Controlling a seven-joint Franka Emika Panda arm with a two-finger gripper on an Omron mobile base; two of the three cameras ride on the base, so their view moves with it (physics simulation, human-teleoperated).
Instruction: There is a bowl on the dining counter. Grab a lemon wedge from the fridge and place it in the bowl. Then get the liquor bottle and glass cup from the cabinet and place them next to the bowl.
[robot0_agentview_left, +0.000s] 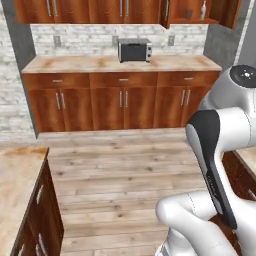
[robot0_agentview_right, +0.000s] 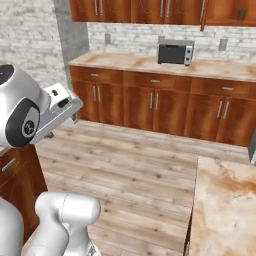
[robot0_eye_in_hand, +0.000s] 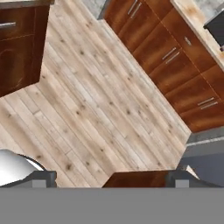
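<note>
The cabinet (robot0_agentview_left: 220, 21) at the top right of the far wall stands open. On its shelf are the pale slim-necked liquor bottle (robot0_agentview_left: 203, 9) and, left of it, the small greyish glass cup (robot0_agentview_left: 189, 14). The right base view shows the cabinet (robot0_agentview_right: 225, 22) at its top right edge with the glass cup (robot0_agentview_right: 242, 15) inside. My gripper (robot0_eye_in_hand: 111, 180) is open, its dark fingertips (robot0_eye_in_hand: 43, 178) wide apart with nothing between them. It hangs over bare wooden floor, well short of the cabinet. The arm is folded close to the base.
A toaster oven (robot0_agentview_left: 134, 50) sits on the far wall counter (robot0_agentview_left: 75, 64) above reddish base cabinets. One marbled counter (robot0_agentview_left: 15, 180) lies close at the left, another marbled counter (robot0_agentview_right: 225, 200) at the right. Wooden floor (robot0_agentview_left: 125, 165) stretches between them.
</note>
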